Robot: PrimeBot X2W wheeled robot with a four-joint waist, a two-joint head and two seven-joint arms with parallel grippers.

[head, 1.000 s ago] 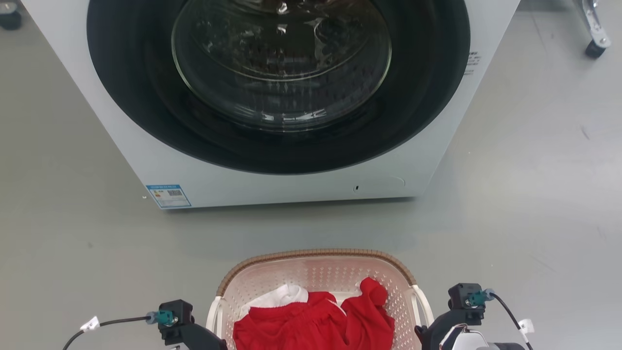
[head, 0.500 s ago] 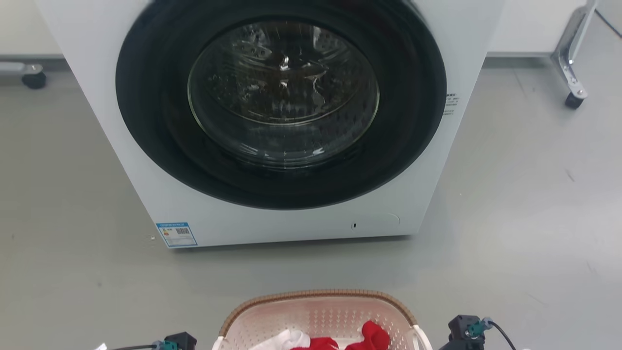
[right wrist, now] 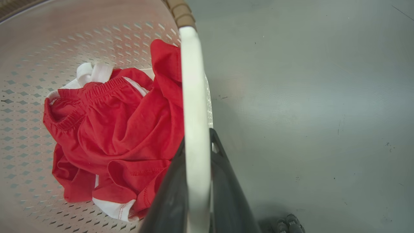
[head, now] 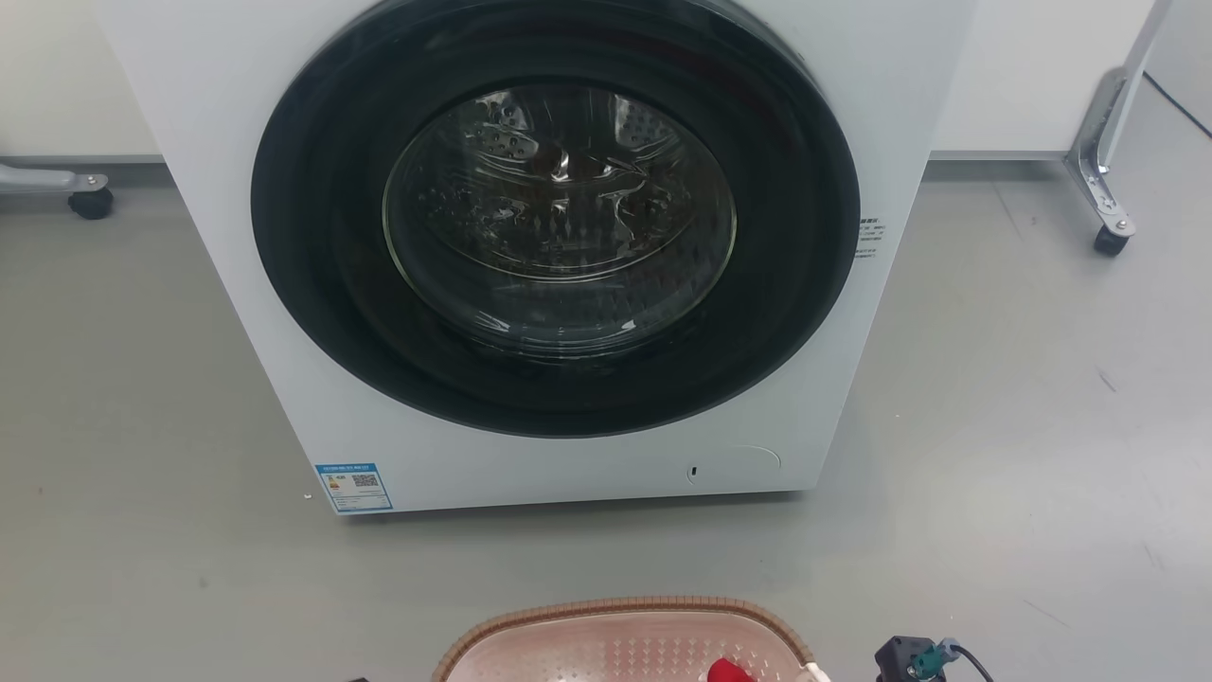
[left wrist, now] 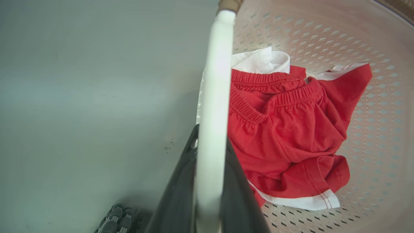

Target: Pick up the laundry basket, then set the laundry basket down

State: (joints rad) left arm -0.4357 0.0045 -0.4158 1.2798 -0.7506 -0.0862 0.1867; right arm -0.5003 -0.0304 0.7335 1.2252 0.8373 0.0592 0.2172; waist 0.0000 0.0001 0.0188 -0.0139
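Laundry basket (left wrist: 381,129) holds red shorts (left wrist: 291,129), white garment (left wrist: 262,61).

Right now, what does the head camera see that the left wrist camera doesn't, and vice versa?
Head view: the white washing machine with its round glass door, and a wheeled frame leg. Left wrist view: the left end effector clamped on a white side handle, plus white cloth by the red clothes. Both: the laundry basket, brown-rimmed, and those red clothes.
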